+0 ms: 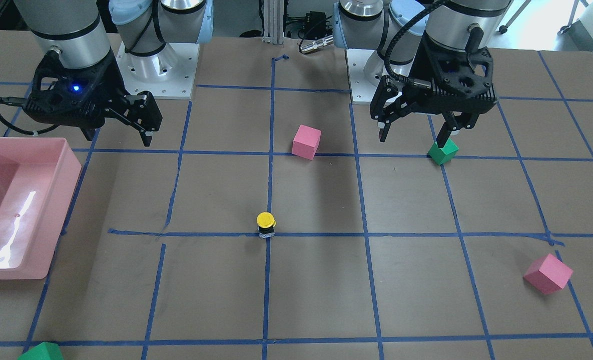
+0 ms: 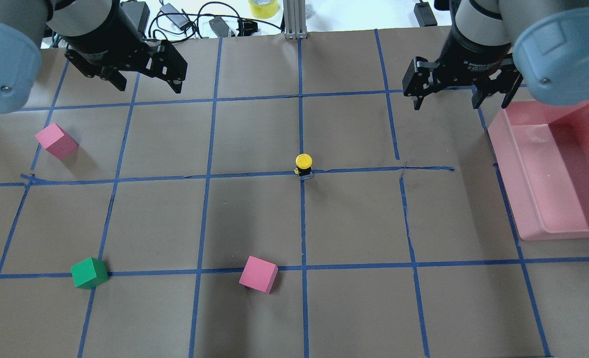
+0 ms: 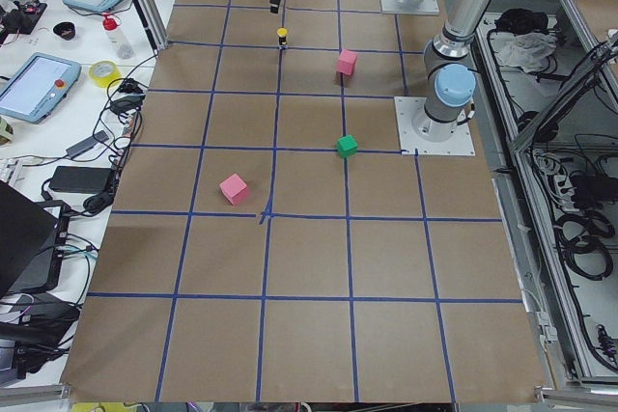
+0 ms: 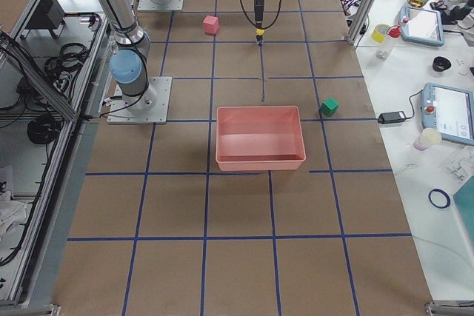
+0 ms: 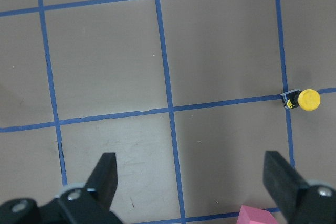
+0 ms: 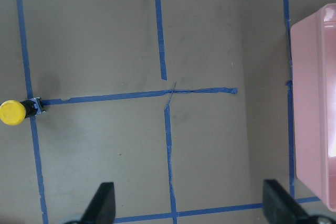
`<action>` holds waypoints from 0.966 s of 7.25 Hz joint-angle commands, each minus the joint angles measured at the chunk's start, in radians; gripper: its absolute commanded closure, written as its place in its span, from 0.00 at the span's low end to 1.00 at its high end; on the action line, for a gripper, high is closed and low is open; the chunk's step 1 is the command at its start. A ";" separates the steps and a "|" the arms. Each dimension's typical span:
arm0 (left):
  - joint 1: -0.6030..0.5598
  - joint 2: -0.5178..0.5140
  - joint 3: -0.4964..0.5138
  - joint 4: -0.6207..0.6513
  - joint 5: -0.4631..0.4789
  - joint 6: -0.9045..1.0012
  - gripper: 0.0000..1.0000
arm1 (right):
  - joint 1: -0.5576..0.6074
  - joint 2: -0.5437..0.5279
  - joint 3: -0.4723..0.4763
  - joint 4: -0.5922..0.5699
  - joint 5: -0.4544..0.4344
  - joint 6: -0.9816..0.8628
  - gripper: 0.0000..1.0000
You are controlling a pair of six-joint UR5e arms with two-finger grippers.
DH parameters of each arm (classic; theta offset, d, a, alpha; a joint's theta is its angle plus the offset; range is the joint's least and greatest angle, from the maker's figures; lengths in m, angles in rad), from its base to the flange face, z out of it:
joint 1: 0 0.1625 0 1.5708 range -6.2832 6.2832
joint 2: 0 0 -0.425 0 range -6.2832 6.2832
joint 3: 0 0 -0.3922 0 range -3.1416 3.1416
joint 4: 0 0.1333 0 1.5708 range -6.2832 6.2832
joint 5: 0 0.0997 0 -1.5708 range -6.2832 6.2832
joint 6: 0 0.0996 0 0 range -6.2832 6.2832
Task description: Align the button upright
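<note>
The button stands on its black body with the round yellow cap on top, at a tape crossing in the middle of the table; it also shows in the overhead view. In the left wrist view it is at the right edge, and in the right wrist view at the left edge. My left gripper is open, empty and raised above the table, far from the button. My right gripper is open, empty and raised too.
A pink bin sits on my right side. Two pink cubes and a green cube lie on my left half. Another green cube lies at the far edge beyond the bin.
</note>
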State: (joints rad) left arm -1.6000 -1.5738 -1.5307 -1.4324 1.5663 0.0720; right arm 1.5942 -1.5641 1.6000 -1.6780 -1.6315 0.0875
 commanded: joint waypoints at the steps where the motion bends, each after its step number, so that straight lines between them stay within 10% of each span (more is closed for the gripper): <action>1: 0.000 0.006 -0.003 -0.023 0.000 0.000 0.00 | 0.000 -0.001 0.000 0.000 0.001 0.000 0.00; 7: 0.000 0.009 -0.005 -0.025 -0.005 0.002 0.00 | 0.001 -0.001 -0.005 0.011 0.012 0.000 0.00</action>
State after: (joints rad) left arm -1.6000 -1.5631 -1.5351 -1.4582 1.5640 0.0735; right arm 1.5943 -1.5645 1.5959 -1.6691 -1.6208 0.0856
